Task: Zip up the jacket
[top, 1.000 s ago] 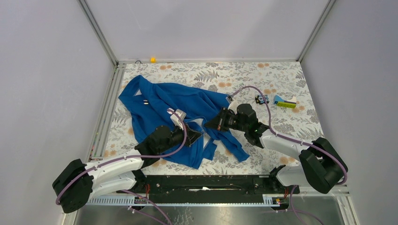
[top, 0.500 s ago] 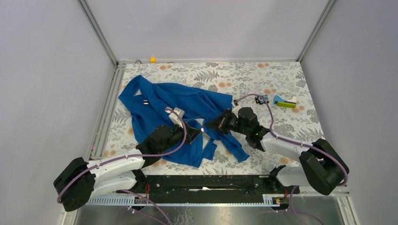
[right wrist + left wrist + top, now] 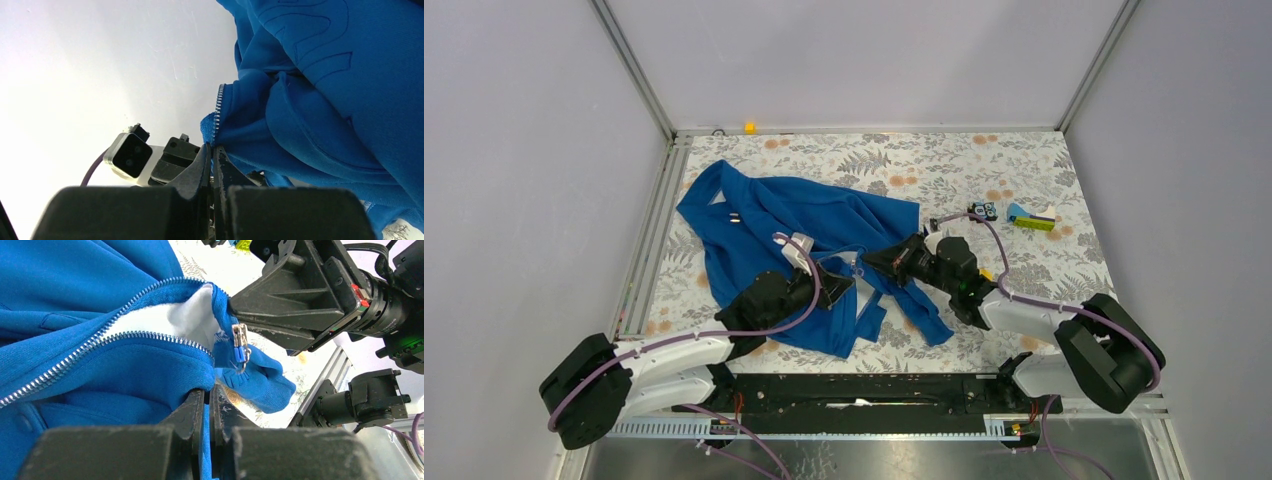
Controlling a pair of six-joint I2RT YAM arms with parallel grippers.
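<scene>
1. Where your two arms reach out from the near edge, the flowered surface (image 3: 1024,170) carries everything under inspection.
2. Your jacket (image 3: 804,215) lies crumpled on the left half of that surface, blue side up, with one blue fold trailing toward the near edge between the arms.
3. Your left arm (image 3: 674,350) comes in low from the near left and your right arm (image 3: 1034,310) from the near right. Their heads meet over the jacket's near-right edge.
4. Your left tool (image 3: 207,395) is pressed together on a fold of blue fabric just below the lower row of teeth.
5. Your right tool (image 3: 212,150) is pressed together on the jacket's edge at the end of a row of teeth.
6. Your zipper (image 3: 100,337) shows two silver rows spreading apart toward the right tool, with white lining (image 3: 165,320) between them. Whether they join farther along cannot be told.
7. Your slider (image 3: 241,342), silvery with a blue tab, hangs at the end of the upper row, just beside the right tool's tip.
8. A yellow-green object (image 3: 1034,222) and a small dark item (image 3: 981,211) lie at the far right, well apart from the jacket.
</scene>
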